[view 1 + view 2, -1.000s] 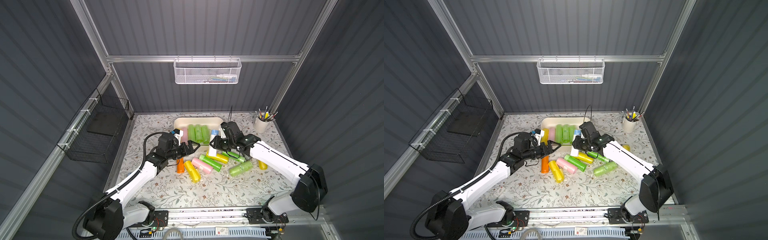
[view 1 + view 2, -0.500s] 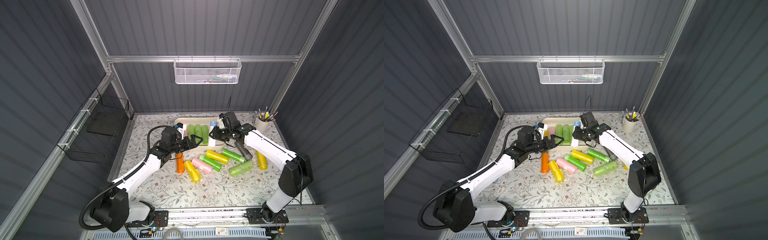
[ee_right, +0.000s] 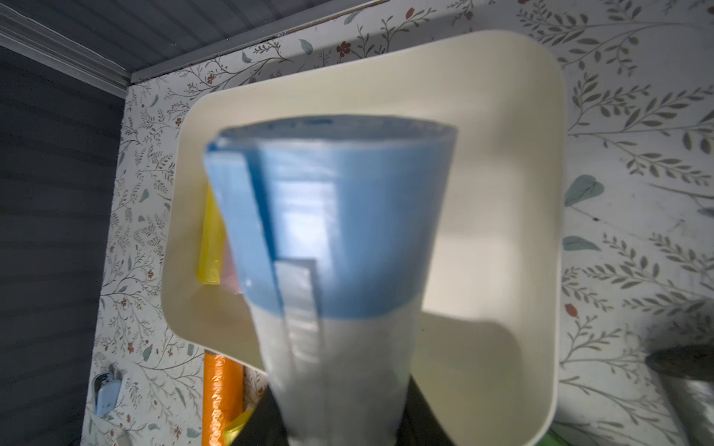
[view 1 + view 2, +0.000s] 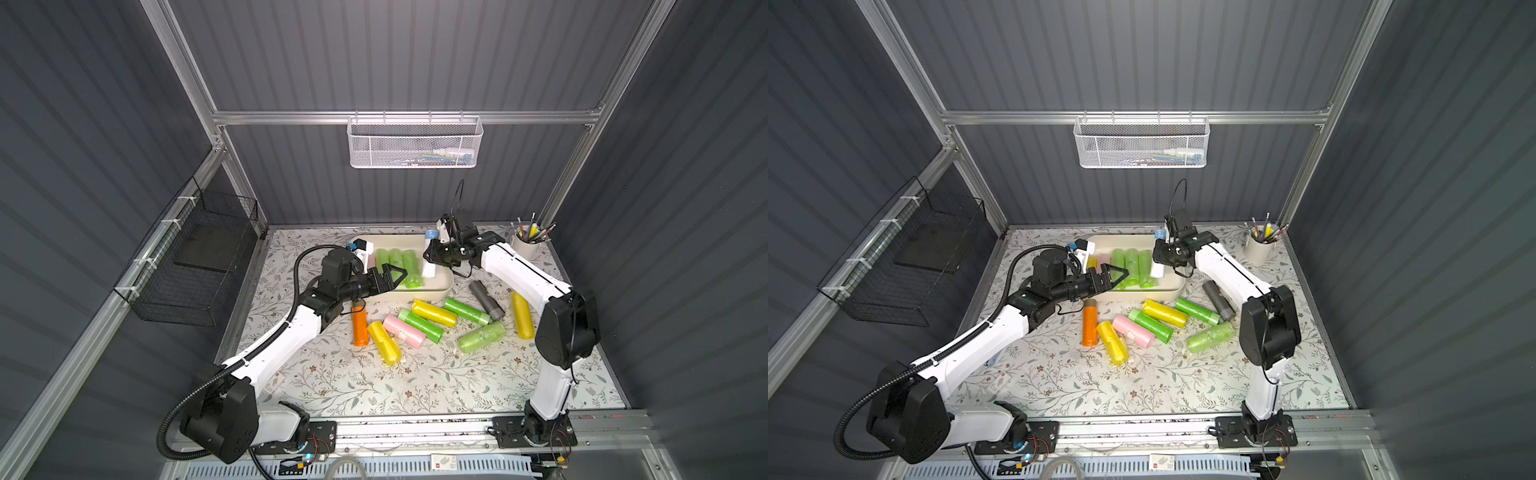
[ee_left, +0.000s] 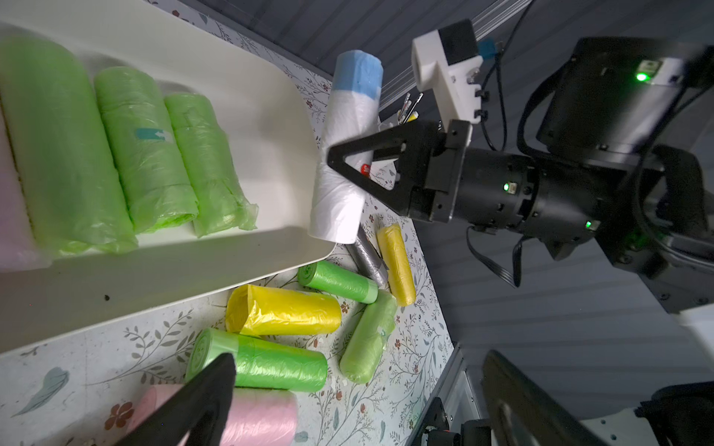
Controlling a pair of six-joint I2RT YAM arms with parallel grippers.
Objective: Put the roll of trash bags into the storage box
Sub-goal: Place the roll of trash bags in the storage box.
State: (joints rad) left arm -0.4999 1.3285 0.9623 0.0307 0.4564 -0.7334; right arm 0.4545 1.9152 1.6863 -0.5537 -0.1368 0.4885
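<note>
Left wrist view is showing the right hand [image 5: 340, 164] clamping the middle of the roll of trash bags [image 5: 347, 127], a soft cylinder of crinkly white film with a blue band at one end. The roll is hanging over the storage box [image 4: 415, 294], smooth cream plastic with rounded corners, at its end toward the tabletop's right edge. Its long axis is running far-to-near, blue end raised, at a slant to the green rolls [image 4: 399, 257] inside. The left hand [image 4: 392, 276] is hovering wide open, empty, by the box's near wall.
</note>
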